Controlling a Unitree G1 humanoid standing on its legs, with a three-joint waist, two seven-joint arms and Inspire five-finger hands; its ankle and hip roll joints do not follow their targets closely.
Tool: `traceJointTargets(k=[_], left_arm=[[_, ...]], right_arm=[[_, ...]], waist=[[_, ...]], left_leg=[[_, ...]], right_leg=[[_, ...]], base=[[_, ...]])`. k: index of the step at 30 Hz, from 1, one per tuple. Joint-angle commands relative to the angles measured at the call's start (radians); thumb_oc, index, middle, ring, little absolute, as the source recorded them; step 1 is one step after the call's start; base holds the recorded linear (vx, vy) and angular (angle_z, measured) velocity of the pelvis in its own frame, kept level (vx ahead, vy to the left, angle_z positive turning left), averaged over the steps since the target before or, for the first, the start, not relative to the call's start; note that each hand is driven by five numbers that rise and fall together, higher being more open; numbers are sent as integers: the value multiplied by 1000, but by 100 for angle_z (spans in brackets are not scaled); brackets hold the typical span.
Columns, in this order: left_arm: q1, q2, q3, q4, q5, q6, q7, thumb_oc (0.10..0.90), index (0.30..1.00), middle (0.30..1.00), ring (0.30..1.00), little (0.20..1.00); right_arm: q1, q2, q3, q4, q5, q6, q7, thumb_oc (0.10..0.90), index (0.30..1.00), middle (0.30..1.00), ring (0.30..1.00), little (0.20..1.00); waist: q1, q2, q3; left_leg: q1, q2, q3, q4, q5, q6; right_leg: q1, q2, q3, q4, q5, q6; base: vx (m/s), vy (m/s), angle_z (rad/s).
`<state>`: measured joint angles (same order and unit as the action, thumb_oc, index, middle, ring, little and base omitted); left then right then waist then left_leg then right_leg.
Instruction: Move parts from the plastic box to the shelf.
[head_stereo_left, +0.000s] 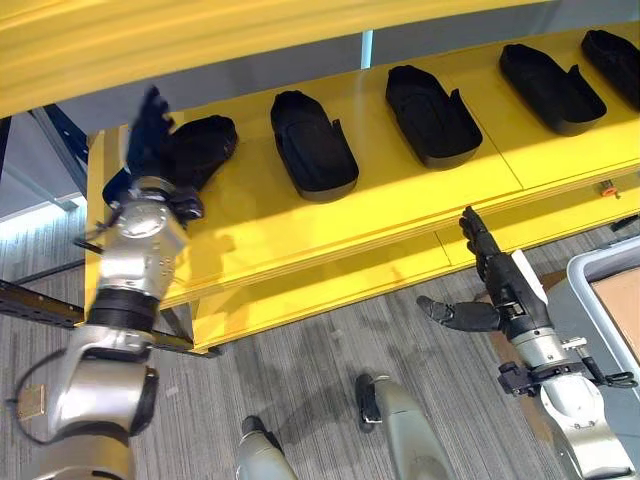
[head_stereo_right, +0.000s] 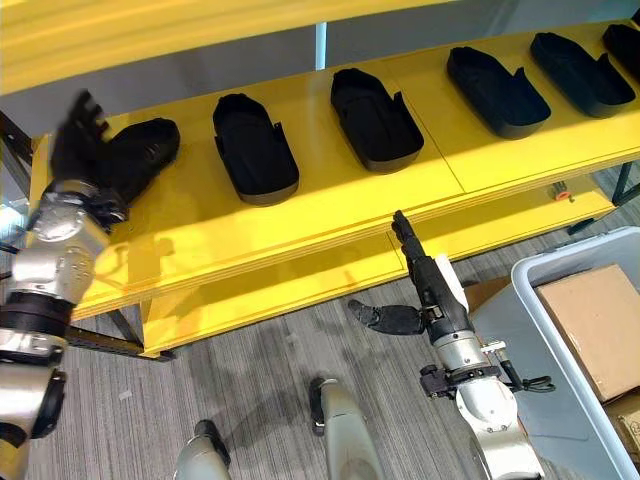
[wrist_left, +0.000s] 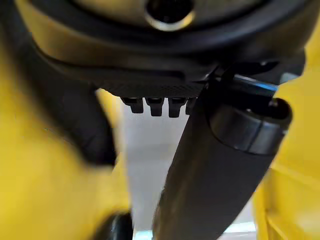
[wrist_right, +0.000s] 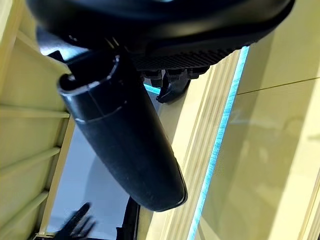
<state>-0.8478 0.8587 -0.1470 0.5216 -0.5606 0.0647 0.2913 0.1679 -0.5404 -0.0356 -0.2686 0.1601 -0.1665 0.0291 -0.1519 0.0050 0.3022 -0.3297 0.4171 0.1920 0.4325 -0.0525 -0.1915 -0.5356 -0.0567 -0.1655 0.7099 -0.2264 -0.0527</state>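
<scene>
Six black parts in a row on the yellow shelf (head_stereo_left: 400, 215), each with its long axis running from the shelf's front edge toward the back, slightly slanted. Leftmost part (head_stereo_left: 200, 148) at the shelf's left end, just beside the left hand (head_stereo_left: 150, 135), which is raised over the shelf with fingers straight and spread, pinching nothing; hard to tell whether touching the part or just apart from it. Next part (head_stereo_left: 313, 145) well apart to the right, out of that hand's reach without a shift.

Right hand (head_stereo_right: 430, 290) low, in front of the shelf's front edge, fingers straight and pressed together pointing up toward the shelf, thumb standing out to the side, empty. Grey plastic box (head_stereo_right: 520, 300) just beside this arm, on the robot's right, with a brown carton (head_stereo_right: 600, 325) inside; no further black part visible in it from here.

Likely judgement: the leftmost part already placed, left hand about to let go or pull away. For the next fetch, right hand clearly nearer to the box, which lies behind and to the right of its fingers, so a turn away from the shelf needed.
</scene>
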Motion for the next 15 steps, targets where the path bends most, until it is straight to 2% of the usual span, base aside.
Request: traceJointTargets(k=[1,6,11,15], left_arm=[[-65,53,23,-48,302,-73,17,900,1000,1000,1000,1000],[-68,153,-7,-34,518,-39,8,900,1000,1000,1000,1000],[-80,176,-37,-2,567,-28,-20,900,1000,1000,1000,1000],[-101,148,-85,75,587,-22,-63,900,1000,1000,1000,1000]], right_arm=[[-23,-16,-56,-122,37,-117,26,900,1000,1000,1000,1000],[-11,-36,-70,-128,75,-133,63,900,1000,1000,1000,1000],[-7,-42,-71,-129,83,-135,73,900,1000,1000,1000,1000],[2,-46,-73,-132,88,-135,76,900,1000,1000,1000,1000]], waist=[[-5,9,-92],[-2,12,-84],[-1,10,-80],[-5,7,-78]], left_leg=[[-52,17,-7,38,-1,50],[-58,14,-7,38,2,48],[-62,14,-9,39,4,49],[-72,16,-12,45,3,50]], right_leg=[[79,-59,50,-58,18,118],[72,-62,47,-55,19,123],[71,-63,46,-56,19,124],[64,-64,47,-53,20,125]], base=[[23,17,6],[7,15,6],[0,0,0],[0,0,0]])
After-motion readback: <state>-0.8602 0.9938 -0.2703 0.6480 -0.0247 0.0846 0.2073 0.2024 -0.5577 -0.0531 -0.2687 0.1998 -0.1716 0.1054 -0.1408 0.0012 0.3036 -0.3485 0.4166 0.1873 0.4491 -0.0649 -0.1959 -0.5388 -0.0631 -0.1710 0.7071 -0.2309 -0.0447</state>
